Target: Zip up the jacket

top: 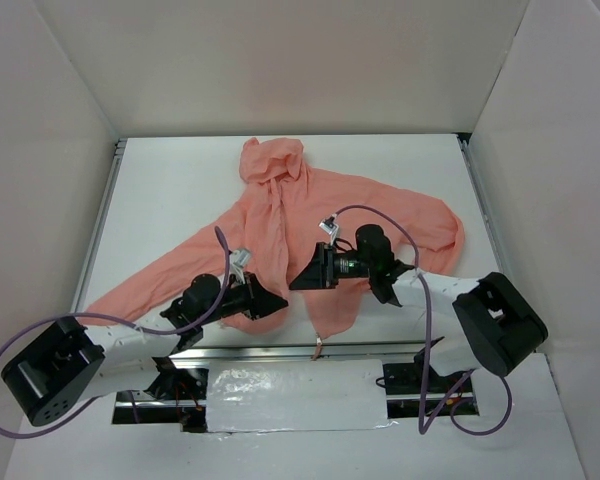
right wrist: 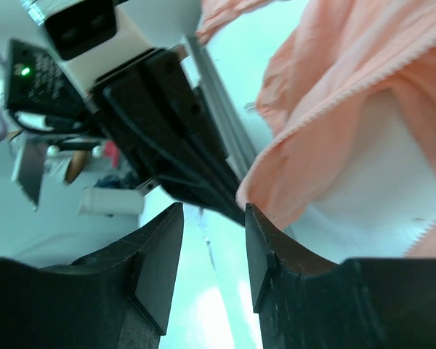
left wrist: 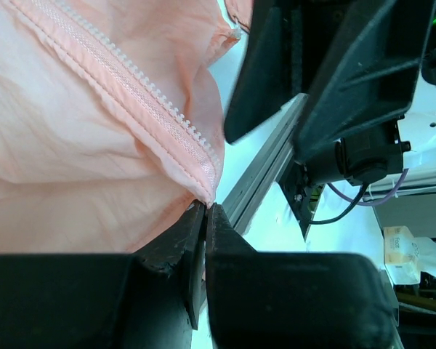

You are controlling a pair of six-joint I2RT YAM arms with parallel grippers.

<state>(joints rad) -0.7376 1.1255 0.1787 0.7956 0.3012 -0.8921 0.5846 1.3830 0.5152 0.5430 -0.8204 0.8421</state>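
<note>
The salmon-pink jacket [top: 380,215] lies face up on the white table, hood at the far side, front unzipped and its two panels apart. My left gripper [top: 282,298] is shut on the bottom corner of one front panel, right where the zipper teeth [left wrist: 156,98] end; the pinch shows in the left wrist view [left wrist: 206,207]. My right gripper [top: 294,283] is open and empty, close beside the left one. In the right wrist view [right wrist: 214,211] its right finger touches the hem fold of the jacket [right wrist: 334,94]. No fabric lies between the jaws.
A metal rail [top: 280,351] runs along the table's near edge, just under both grippers. White walls [top: 50,150] box in the table on three sides. A shiny white pad [top: 295,395] lies between the arm bases. The jacket's sleeves spread left and right.
</note>
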